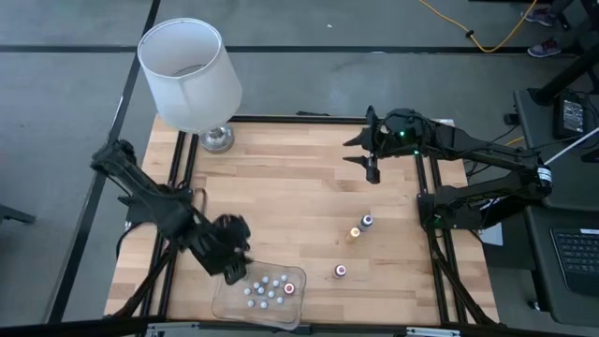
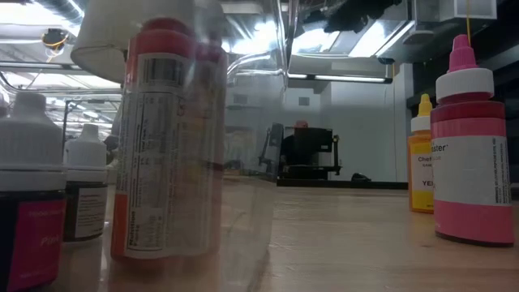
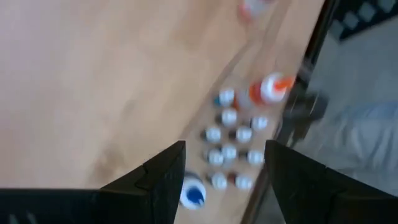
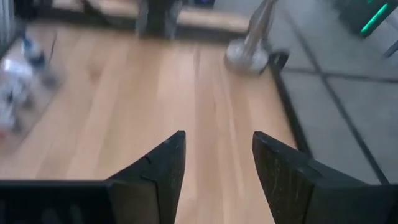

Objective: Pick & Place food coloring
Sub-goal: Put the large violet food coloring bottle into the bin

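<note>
step in hand: looks like a drop-off to me. Your left gripper (image 1: 234, 265) hangs over the near-left corner of the clear tray (image 1: 225, 301) with its fingers partly open and nothing between them.

food coloring: most bottles (image 1: 267, 290) are already clustered in the tray, pale caps up, with a red-topped one (image 1: 289, 287) at the tray's right side. Three are out on the bare wood: a dark one (image 1: 367, 221), an orange one (image 1: 355, 233) just beside it, and a reddish one (image 1: 340, 271) closer to the tray.

right gripper (image 1: 371, 157): moving above the back of the table, right of centre, fingers apart, empty. It's nearer the dark and orange bottles than your left one.

next move: you'd want to lift clear of the tray and line up on one of the loose three. They're tiny and upright, so I'd guess they tip easily if you come in off-centre.

materials: butcher-block wood tabletop (image 1: 281, 178), transparent plastic tray, labelled plastic bottles with pointed nozzle caps.

clutter: white drum-shade lamp (image 1: 190, 75) on a metal base, back left, well away.
</note>
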Available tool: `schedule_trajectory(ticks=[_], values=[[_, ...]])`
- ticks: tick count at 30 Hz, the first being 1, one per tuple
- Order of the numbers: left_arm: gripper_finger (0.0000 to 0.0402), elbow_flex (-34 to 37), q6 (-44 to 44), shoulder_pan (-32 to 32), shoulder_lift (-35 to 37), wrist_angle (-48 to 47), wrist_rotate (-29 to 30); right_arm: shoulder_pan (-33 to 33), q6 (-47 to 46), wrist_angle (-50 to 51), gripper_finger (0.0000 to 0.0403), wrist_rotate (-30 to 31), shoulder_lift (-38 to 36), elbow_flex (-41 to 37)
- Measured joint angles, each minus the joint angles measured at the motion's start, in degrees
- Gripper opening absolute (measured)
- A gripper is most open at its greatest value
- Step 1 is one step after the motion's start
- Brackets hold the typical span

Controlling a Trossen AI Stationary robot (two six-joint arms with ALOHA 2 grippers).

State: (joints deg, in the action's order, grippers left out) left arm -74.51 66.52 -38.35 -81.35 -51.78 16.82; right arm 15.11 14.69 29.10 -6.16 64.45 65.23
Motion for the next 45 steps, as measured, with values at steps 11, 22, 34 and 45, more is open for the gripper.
schedule_trajectory(ticks=[11,22,34,45], values=[[0.0208,-1.4,-6.1,3.1,5.7,-4.3,16.4,-10.6,-16.5,23.3,0.0140,4.1,-3.4,-5.7],[0.0207,-1.4,-13.9,7.1,5.3,-6.6,17.0,-20.2,-53.3,13.0,0.0131,9.5,-20.4,-32.7],[0.0207,-1.4,-18.3,9.9,5.3,-6.5,16.9,-28.8,-67.4,-19.9,0.0260,3.8,-22.1,-54.6],[0.0207,-1.4,-19.3,12.5,5.3,-6.3,14.8,-28.9,-63.2,-26.5,0.0289,12.4,-13.6,-57.6]])
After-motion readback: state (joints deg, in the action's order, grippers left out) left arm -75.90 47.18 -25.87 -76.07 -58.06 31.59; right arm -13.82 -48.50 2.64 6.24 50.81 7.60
